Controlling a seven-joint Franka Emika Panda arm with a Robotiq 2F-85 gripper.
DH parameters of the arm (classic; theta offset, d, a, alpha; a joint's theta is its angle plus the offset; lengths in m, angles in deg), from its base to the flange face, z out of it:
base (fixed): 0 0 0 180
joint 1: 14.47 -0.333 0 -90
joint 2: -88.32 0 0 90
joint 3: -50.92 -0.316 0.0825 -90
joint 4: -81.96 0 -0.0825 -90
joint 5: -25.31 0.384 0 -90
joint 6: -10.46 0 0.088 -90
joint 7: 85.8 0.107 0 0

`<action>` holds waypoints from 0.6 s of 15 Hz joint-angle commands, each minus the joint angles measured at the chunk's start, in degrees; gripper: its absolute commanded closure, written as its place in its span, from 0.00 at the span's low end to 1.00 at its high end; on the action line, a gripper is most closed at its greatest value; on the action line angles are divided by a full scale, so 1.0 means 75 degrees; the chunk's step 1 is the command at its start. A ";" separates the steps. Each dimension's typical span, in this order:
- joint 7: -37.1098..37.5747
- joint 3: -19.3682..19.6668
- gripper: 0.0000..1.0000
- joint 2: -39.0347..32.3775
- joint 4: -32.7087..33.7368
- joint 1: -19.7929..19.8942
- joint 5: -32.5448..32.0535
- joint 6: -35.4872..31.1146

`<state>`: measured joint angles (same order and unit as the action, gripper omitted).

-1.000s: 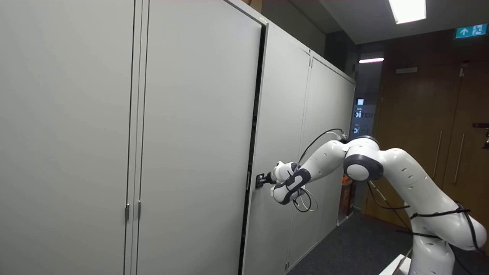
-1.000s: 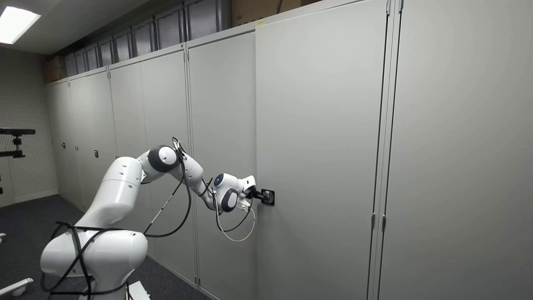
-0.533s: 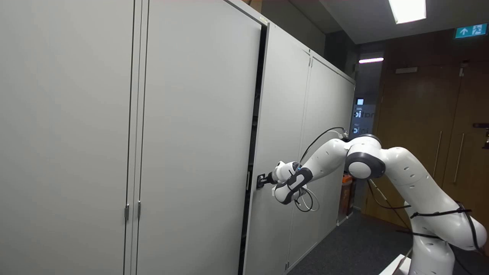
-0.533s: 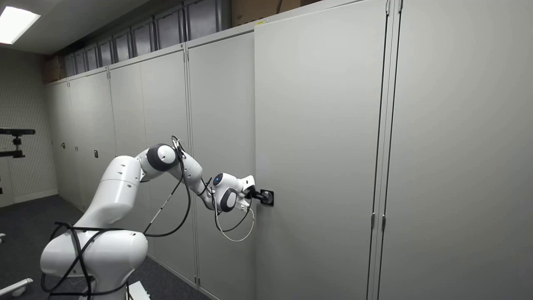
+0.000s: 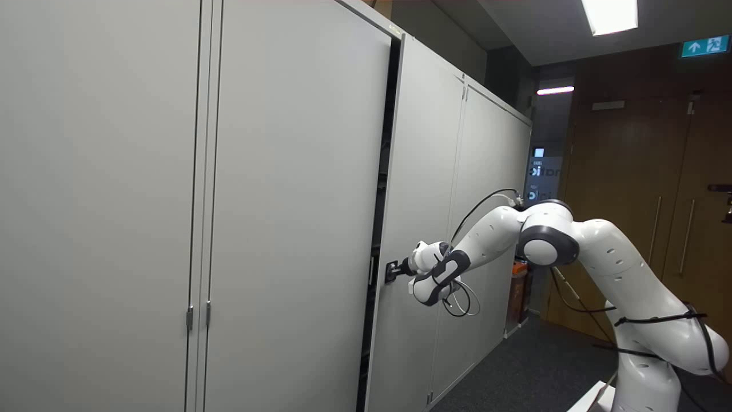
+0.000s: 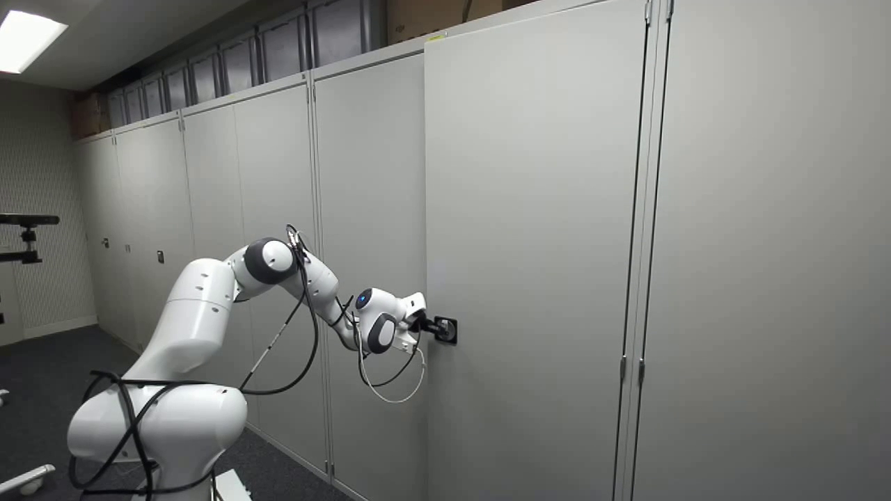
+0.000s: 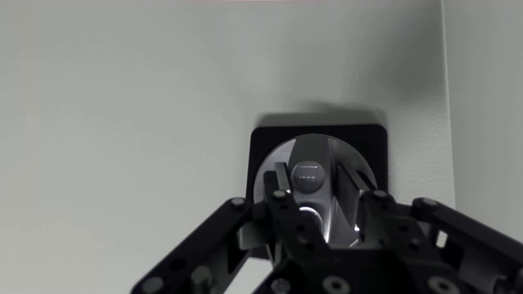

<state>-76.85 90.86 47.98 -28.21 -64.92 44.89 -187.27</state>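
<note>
Metal handle (image 7: pixel 310 191), one, between two fingers (image 7: pixel 282 177).

White arm (image 6: pixel 198 306), dark-grey joint bands (image 5: pixel 566 250), looping black cables (image 6: pixel 317 332), black claw (image 7: pixel 312 173)

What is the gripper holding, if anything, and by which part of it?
The gripper holds the round metal handle by its raised middle bar, one finger on each side.
</note>
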 commanded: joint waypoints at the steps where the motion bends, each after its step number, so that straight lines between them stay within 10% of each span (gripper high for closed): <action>1: -0.0107 0.0101 0.90 0.0812 -0.0475 -0.0212 -0.0304 -0.0168; 9: -0.0051 0.0213 0.90 0.1207 -0.0611 -0.0246 -0.0552 -0.0078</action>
<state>-76.80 90.94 50.26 -30.12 -65.13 43.45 -187.33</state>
